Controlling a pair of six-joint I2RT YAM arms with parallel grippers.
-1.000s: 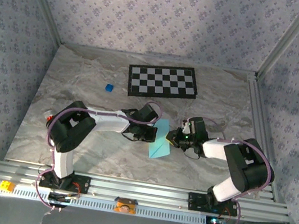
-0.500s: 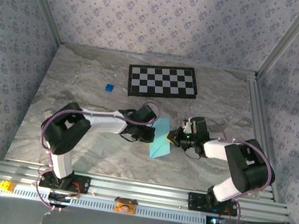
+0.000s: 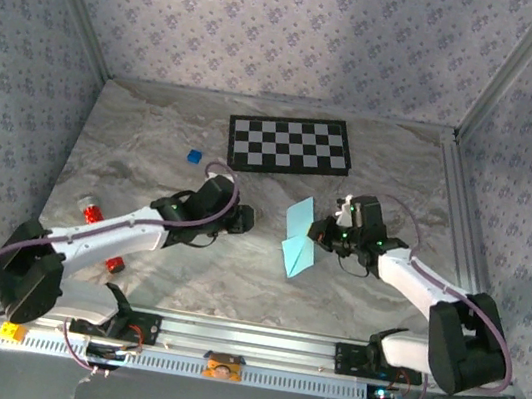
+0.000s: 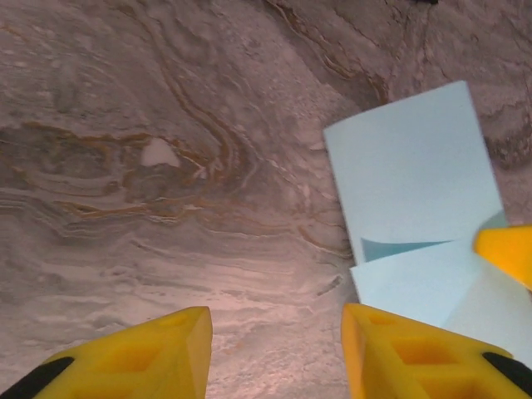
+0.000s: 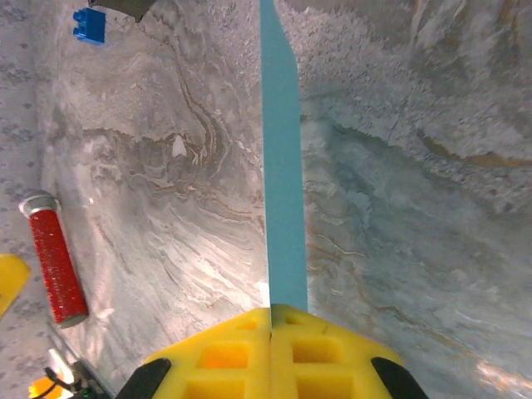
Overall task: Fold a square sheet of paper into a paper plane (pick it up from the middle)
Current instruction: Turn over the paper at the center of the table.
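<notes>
Clutter at left: red cylinder (image 3: 90, 209) and small blue cube (image 3: 194, 157), both well apart from the paper; leave them alone.
Left gripper (image 3: 239, 218): fingers spread, nothing between them. It sits well above the table (image 3: 142, 150), near the paper's left side but not touching it.
Square sheet of paper (image 3: 298, 237): light blue, already creased and folded over on itself. It sits mid-table between the two grippers, below the checkerboard (image 3: 290, 145). Whether its lower edge touches the table cannot be told.
Right gripper (image 5: 272, 316): fingers pressed together, pinching the square sheet of paper at its right edge. The right wrist view shows the paper edge-on, running straight out from the fingertips.
Step in hand (judged): one-handed hold of the folded paper, with the left gripper free to come in.
Technique: hold the right pinch firm and level so the layers do not slide. Bring the left gripper in toward the free left edge with its fingers wide. Close only once both layers lie between them.
Risk: thin paper bends readily, so a fast or angled approach may push the flap open or buckle the crease.
</notes>
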